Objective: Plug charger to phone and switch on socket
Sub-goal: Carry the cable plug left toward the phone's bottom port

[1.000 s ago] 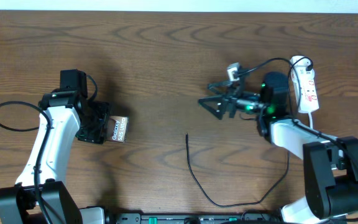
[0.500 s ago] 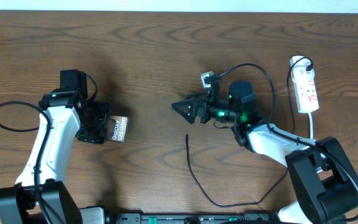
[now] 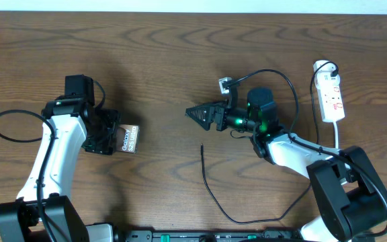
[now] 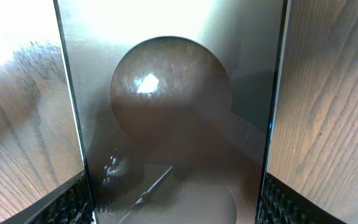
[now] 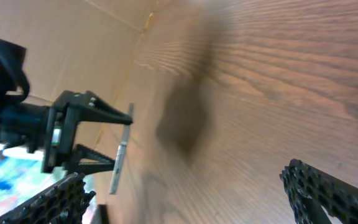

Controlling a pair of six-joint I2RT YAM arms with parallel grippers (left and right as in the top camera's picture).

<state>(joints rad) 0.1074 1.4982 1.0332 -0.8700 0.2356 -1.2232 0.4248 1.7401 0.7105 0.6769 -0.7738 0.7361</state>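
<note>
The phone (image 3: 129, 139), a dark slab with white "Galaxy" lettering, is held above the left of the table with my left gripper (image 3: 113, 136) shut on its long edges. From the left wrist the phone (image 4: 173, 112) fills the view, a finger (image 4: 67, 204) pressed against each side. My right gripper (image 3: 199, 115) hovers open at mid-table, pointing left, with nothing between its fingers (image 5: 328, 186). The charger (image 3: 207, 183), a thin black cable, lies below it, its plug tip (image 3: 202, 147) pointing up the table. At the far right lies the socket (image 3: 331, 96), a white strip.
The socket's white cord (image 3: 338, 138) runs down beside the right arm. A black cable loop (image 3: 9, 128) lies left of the left arm. In the right wrist view the left arm holds the phone (image 5: 120, 159) edge-on over bare wood.
The right arm swung left from beside the socket to mid-table, above the charger's tip, and has barely moved in the last half second. The left arm and phone stayed put.
</note>
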